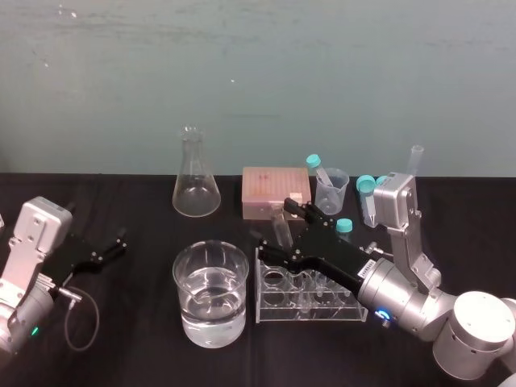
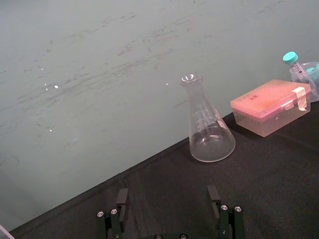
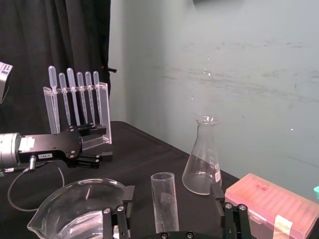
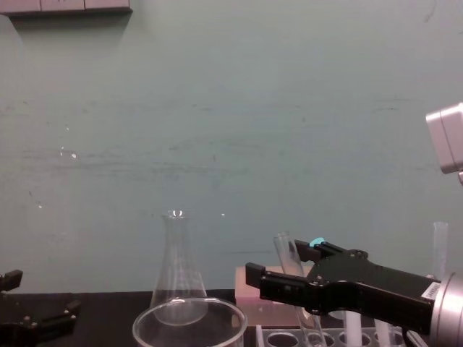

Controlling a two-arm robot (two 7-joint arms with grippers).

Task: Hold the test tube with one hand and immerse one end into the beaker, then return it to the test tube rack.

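Black cloth covers the tabletop (image 1: 137,363) I'm working over, and I'll place everything from the test tube rack (image 1: 282,310). The test tube (image 1: 280,228) leans above the rack's left end with its open lip up. From the chest camera its lower part runs down into the rack, though I cannot tell which hole holds it. My right gripper (image 1: 292,234) reaches in over the rack from the right. Its jaws are apart with the tube between them, and on the right wrist camera I see a clear gap on either side of the glass, so neither finger touches it. The beaker (image 1: 197,310) stands just left of the rack, close to its end wall, and has water in it. Behind the rack sits a pink box (image 1: 274,189), and left of that box, behind the beaker, is a conical flask (image 1: 196,189). My left gripper (image 1: 119,243) lies well left of the rack, past the beaker and low over the cloth, its jaws apart on nothing.
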